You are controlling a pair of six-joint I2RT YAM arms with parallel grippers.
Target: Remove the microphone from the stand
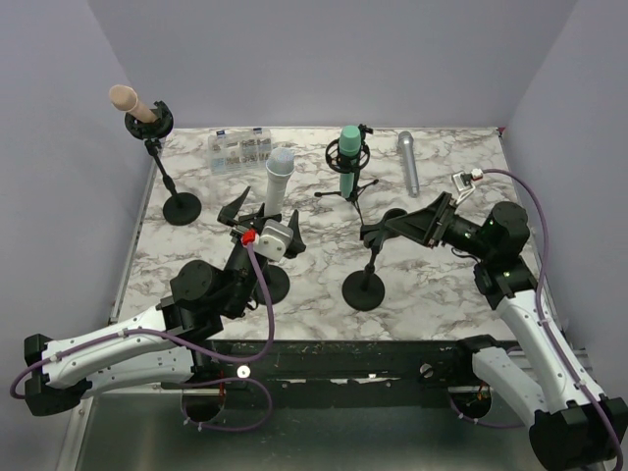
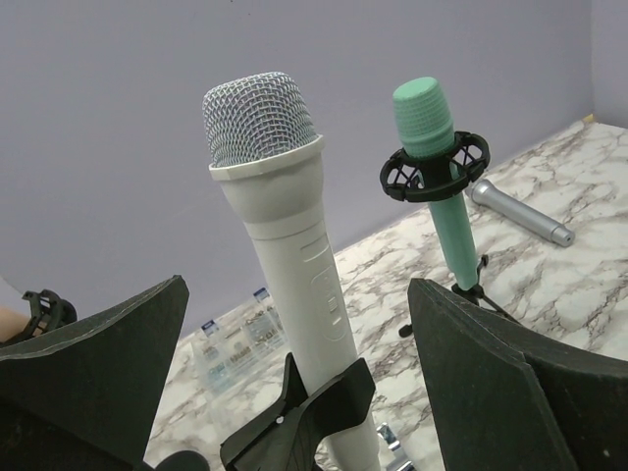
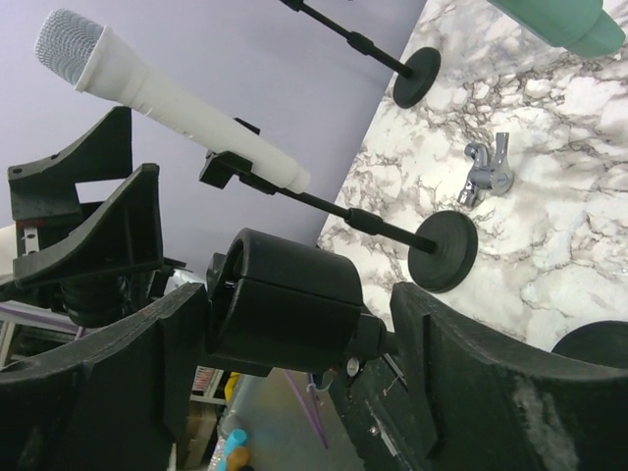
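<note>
1. The white mic (image 2: 285, 226) stands near upright in its clip (image 2: 304, 412), mesh head up, on the stand (image 3: 444, 251) at the near left of the table (image 1: 442, 285).
2. The left gripper (image 2: 296, 294) has its jaws wide, open towards the mic's upper body but still short of it. Neither touches the mic.
3. The right gripper (image 1: 383, 227) sits at the empty holder (image 3: 285, 304) of a second stand, well apart from the mic. Its jaws are spread on either side of that holder; I cannot tell whether they press on it.
4. Stage, as I judge it: lined up for the grasp, with nothing gripped and the mic fully seated.
5. Likely faults:
   - The clip may hold tight. Nothing braces this stand, so a straight pull could lift or tip the whole stand with the mic.
   - The jaws are level with the upper body. Closing lower down could catch the clip as well as the mic and lock the two together.
   - The body looks smooth and tapered, so a light grip may slide up it without freeing it.
   - The green mic (image 1: 349, 157) on its tripod is near, behind and to the right. A wide swing after release could knock it.
6. The grey mic (image 1: 409, 163) lies flat at the far right, clear of the work.
</note>
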